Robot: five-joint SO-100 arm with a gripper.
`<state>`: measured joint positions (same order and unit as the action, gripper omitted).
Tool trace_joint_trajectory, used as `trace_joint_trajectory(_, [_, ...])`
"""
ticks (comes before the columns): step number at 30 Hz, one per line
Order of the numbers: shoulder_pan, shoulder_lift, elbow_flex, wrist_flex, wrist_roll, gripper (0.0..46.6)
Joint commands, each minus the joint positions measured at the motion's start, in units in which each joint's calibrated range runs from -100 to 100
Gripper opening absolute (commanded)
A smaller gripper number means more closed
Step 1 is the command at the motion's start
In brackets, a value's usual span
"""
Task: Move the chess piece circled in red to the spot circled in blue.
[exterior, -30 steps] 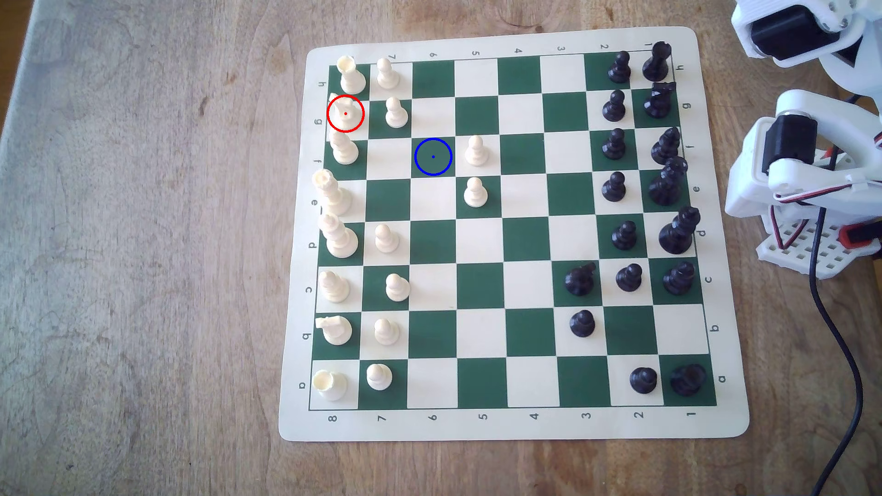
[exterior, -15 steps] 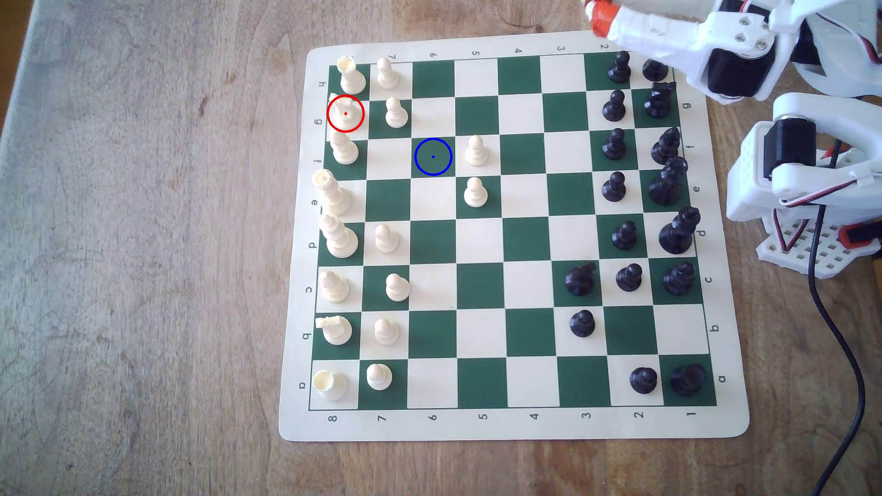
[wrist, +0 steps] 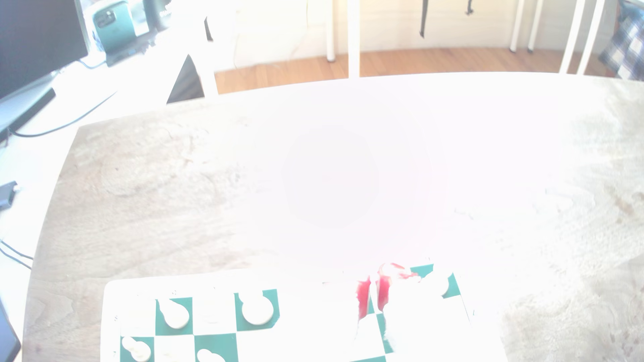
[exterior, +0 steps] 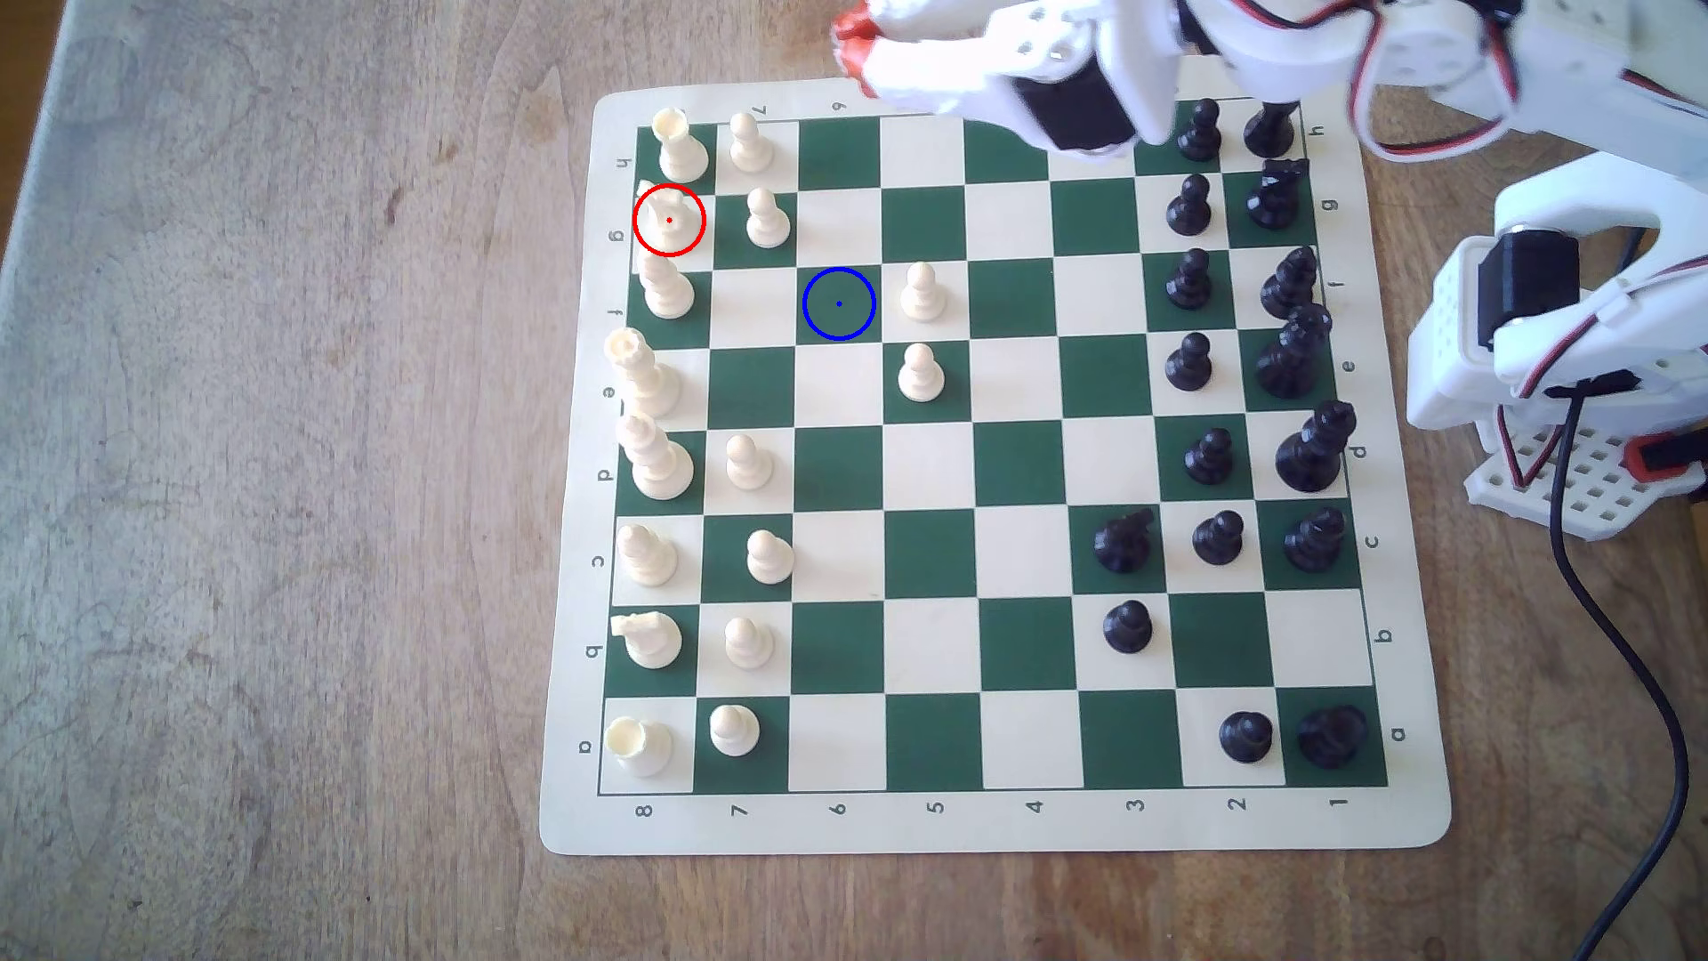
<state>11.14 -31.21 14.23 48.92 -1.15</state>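
The chess piece (exterior: 669, 220), a cream knight inside a red ring, stands on a cream square near the exterior view's left edge of the chessboard (exterior: 1026, 822). The spot (exterior: 839, 304) is a dark green square with a blue ring, two columns to the right of the knight and one row nearer. My gripper (exterior: 855, 42) hangs above the board's far edge, well to the right of the knight and apart from it. In the glare-washed wrist view its red fingertips (wrist: 364, 301) sit close together with nothing between them, so my gripper (wrist: 373, 296) looks shut.
A cream rook (exterior: 680, 146), bishop (exterior: 665, 288) and pawn (exterior: 767, 220) crowd the knight. A cream pawn (exterior: 922, 293) stands just right of the spot. Black pieces line the exterior view's right columns. The arm's base (exterior: 1571, 370) and a black cable (exterior: 1627, 665) lie to the right of the board.
The arm has swung out from the exterior view's right and leftward along the board's far edge, now covering far squares there. No chess piece has moved.
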Motion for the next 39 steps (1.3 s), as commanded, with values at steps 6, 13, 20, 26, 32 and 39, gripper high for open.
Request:
trace_joint_trajectory(6, [3.45,23.40,-26.47,8.32,-1.51,4.9])
trace_joint_trajectory(13, [4.62,35.20,-36.54,8.90,-4.00,8.4])
trace_joint_trajectory(20, [4.00,43.77,-43.06,6.52,-4.40,7.9])
trace_joint_trajectory(26, [4.00,52.09,-50.14,4.80,-4.88,8.3])
trace_joint_trajectory(32, [4.00,56.34,-51.77,2.59,-4.88,8.3])
trace_joint_trajectory(39, [4.94,60.67,-52.13,0.95,-4.98,10.7])
